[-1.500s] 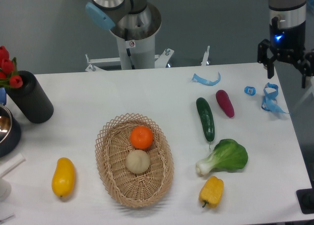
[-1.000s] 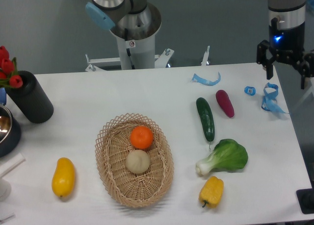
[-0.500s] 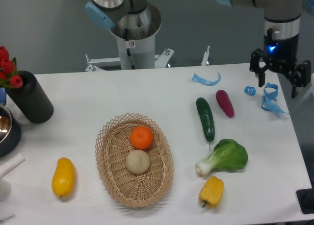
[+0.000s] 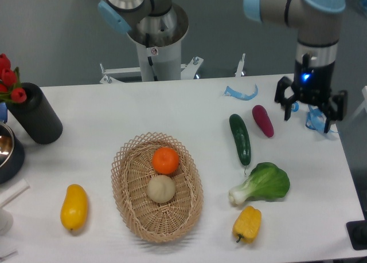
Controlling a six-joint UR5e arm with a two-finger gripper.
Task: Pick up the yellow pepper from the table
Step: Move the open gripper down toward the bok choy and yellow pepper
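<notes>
My claw (image 4: 309,115) hangs spread wide above the table's (image 4: 103,108) far right; the yellow pepper (image 4: 247,223) lies near the front edge, just beside the cabbage (image 4: 265,183); descending carelessly, I might nudge either.

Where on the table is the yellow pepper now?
The yellow pepper lies near the front edge of the table, on the camera's right, just below the bok choy and right of the wicker basket.

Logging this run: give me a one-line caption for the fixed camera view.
Open gripper above the table's far right, well short of the yellow pepper at the front edge.
</notes>
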